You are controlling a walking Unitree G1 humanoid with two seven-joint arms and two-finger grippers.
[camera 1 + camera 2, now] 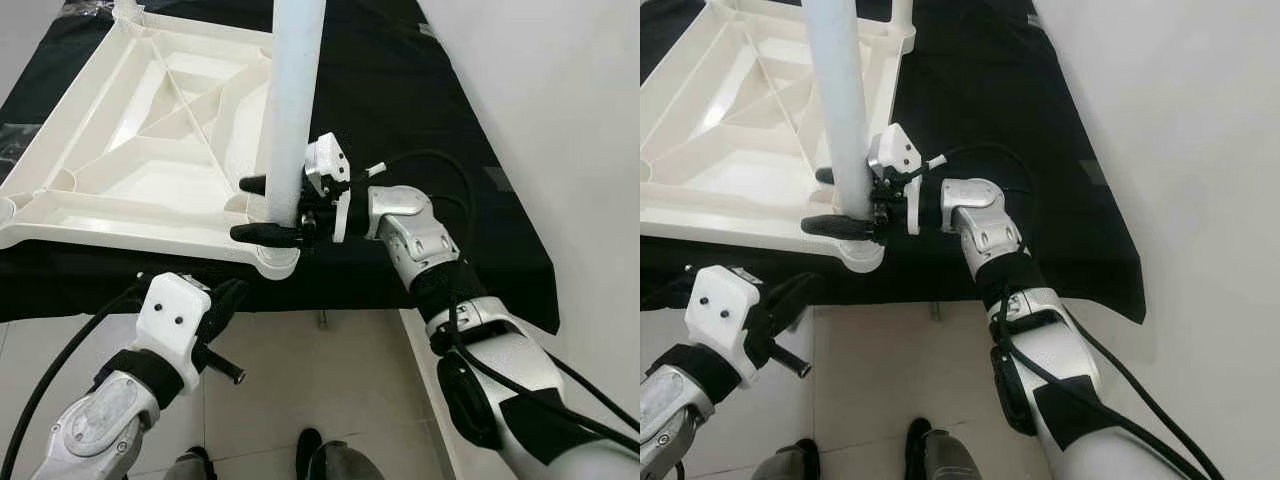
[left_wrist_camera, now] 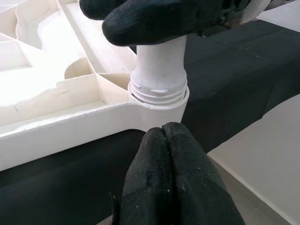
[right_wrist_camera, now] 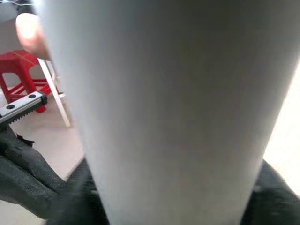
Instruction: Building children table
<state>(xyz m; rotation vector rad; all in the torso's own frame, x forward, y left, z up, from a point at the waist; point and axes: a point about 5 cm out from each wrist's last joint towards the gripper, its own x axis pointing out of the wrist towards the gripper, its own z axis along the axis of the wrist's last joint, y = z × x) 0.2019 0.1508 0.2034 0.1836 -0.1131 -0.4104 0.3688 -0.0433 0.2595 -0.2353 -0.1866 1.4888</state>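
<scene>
Head views: I log one white plastic tabletop [image 1: 130, 150], lying underside up on a black cloth [image 1: 420, 110], ribs showing. One white table leg [image 1: 290, 100] stands upright in the corner socket [image 1: 278, 262] nearest me. My right gripper [image 1: 262, 210] clamps that leg low down, one black finger on each side, just above the socket. My left gripper [image 1: 222, 305] hangs below the table edge, near the socket, holding nothing. Tiled floor [image 1: 330, 370] beneath.

Left wrist view: left fingers [image 2: 173, 183] pressed together, empty, pointing at the socket [image 2: 159, 105]. Threaded rings on the leg's foot [image 2: 159, 70] sit partly above the socket rim, so I judge the leg not fully seated.

Right wrist view: the leg [image 3: 168, 112] close up, smooth and pale; a black finger [image 3: 23, 178] at its side; red stool [image 3: 21, 75] behind.

Handling, my judgement: hollow moulded plastic, light, stiff, smooth enough to slip under twist. Best hold is low on the leg, near the thread.
</scene>
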